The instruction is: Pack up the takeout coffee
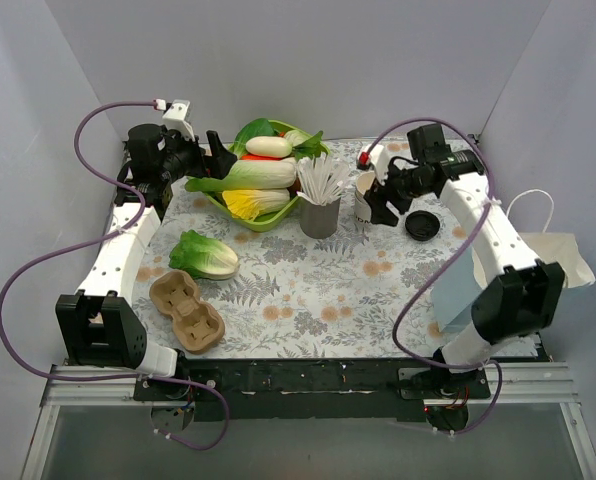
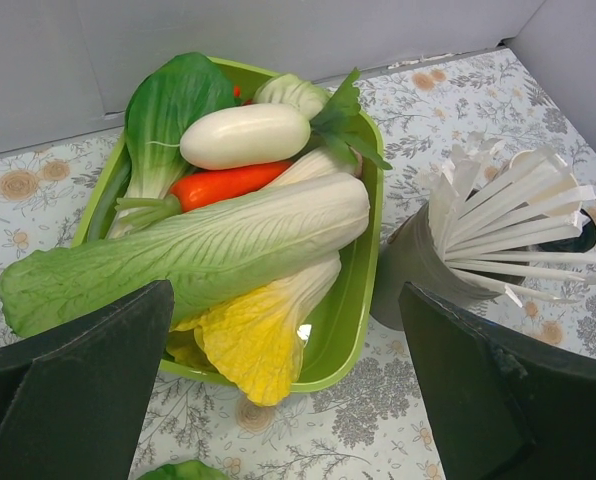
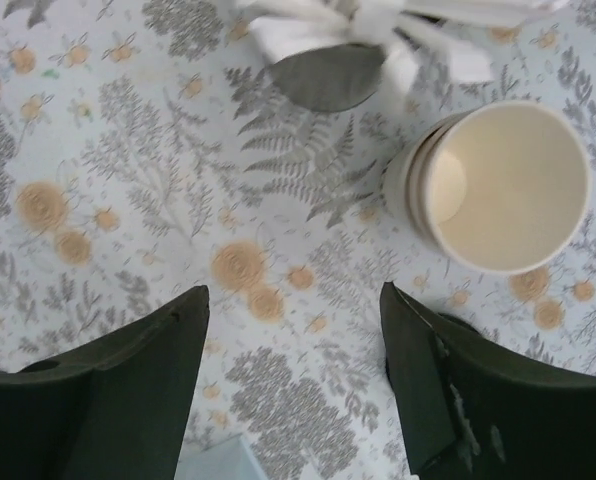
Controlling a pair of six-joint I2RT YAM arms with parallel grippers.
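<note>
Paper cup [image 3: 503, 185] stands upright, open-topped, at right-centre of top view, beside metal straw cup [image 1: 320, 215]. Right gripper [image 3: 293, 300] is spread and empty near it; black lid [image 1: 421, 224] seems to lie just right. Left gripper [image 2: 286, 300] gapes, empty.

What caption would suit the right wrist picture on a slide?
Open right gripper over the floral tablecloth, an empty lidless paper cup standing near the straw holder.

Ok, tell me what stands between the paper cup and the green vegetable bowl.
The grey metal cup of white straws stands between the paper cup and the green bowl, seen plainly in the top view.
</note>
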